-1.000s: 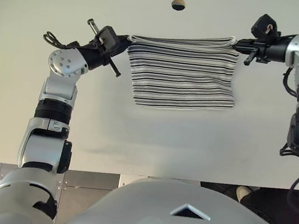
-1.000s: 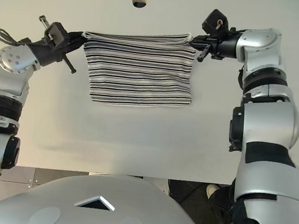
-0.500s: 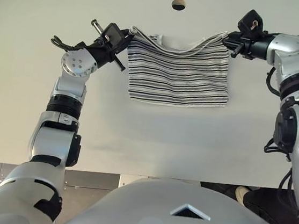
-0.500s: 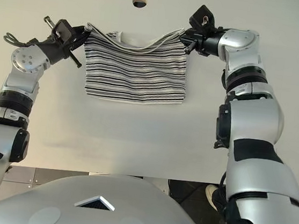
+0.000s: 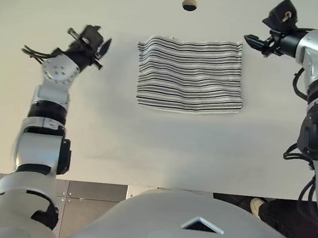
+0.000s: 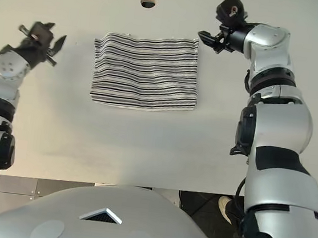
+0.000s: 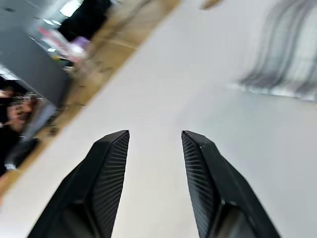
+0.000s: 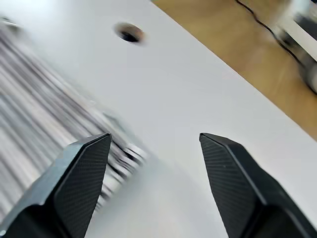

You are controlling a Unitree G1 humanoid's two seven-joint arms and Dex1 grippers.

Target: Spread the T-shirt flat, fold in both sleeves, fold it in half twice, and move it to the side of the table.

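T-shirt (image 5: 190, 73) lies folded on table (image 5: 145, 140), both grippers apart.

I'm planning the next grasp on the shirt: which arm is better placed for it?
Right, probably. The right gripper hangs open just beside the far right corner of the shirt; the left gripper, also open, is well clear of its left edge.

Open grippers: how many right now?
2. The left gripper is open over bare table, apart from the T-shirt, to the shirt's left. The right gripper is open just beside the T-shirt's far right corner, gripping nothing.
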